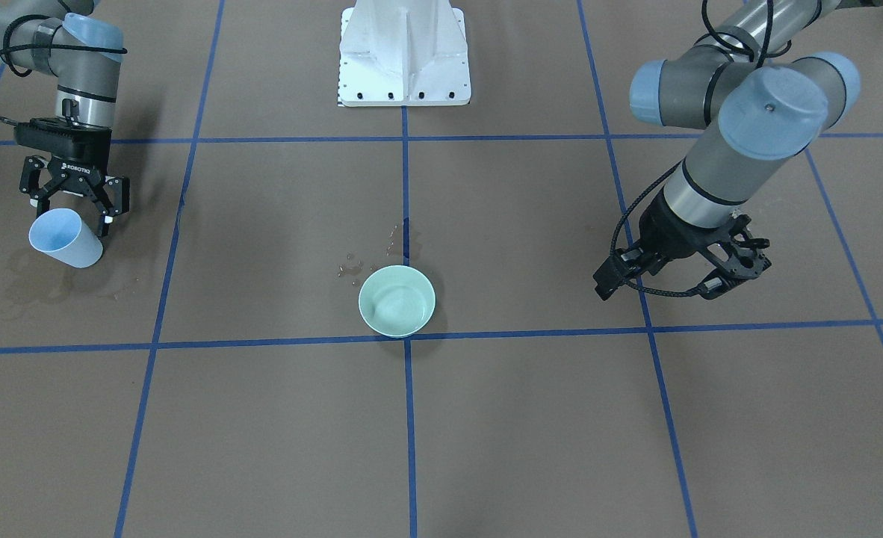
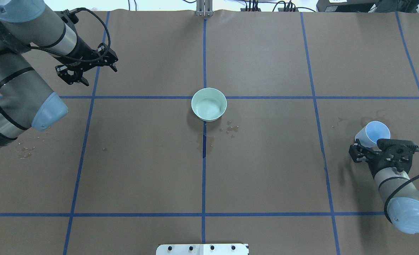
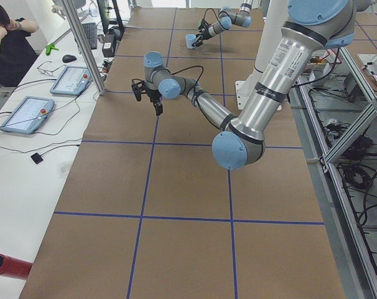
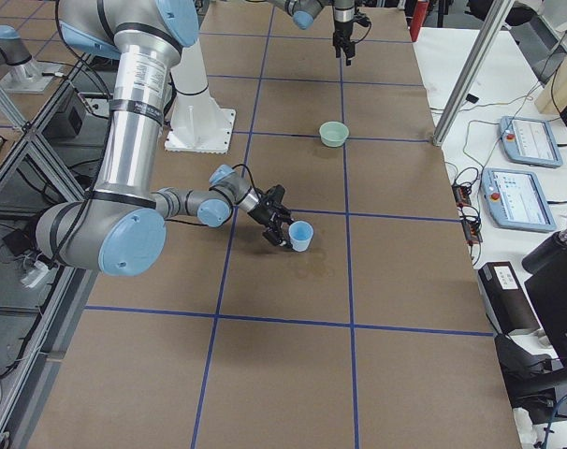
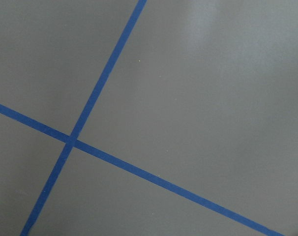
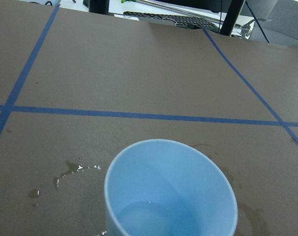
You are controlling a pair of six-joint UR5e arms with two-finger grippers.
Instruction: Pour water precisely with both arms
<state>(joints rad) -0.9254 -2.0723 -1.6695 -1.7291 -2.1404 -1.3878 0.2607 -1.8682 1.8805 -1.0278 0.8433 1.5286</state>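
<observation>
A light blue cup (image 2: 372, 134) stands upright on the table at the right side, with a faint sheen of water (image 6: 139, 219) at its bottom. My right gripper (image 1: 74, 213) sits low behind it. Its fingers (image 1: 107, 222) are spread on either side of the cup and are not clearly pressing on it. The cup fills the lower part of the right wrist view (image 6: 171, 191). A pale green bowl (image 2: 208, 104) at the table's middle holds a glossy film of water (image 1: 400, 302). My left gripper (image 2: 85, 72) is open and empty, hovering far to the left of the bowl.
Spilled drops (image 2: 230, 128) lie on the brown paper beside the bowl. Wet stains (image 6: 73, 172) show near the cup and at the left side (image 2: 25, 151). The white pedestal base (image 1: 404, 56) is bolted at the robot's edge. Blue tape lines (image 5: 70, 140) grid the table.
</observation>
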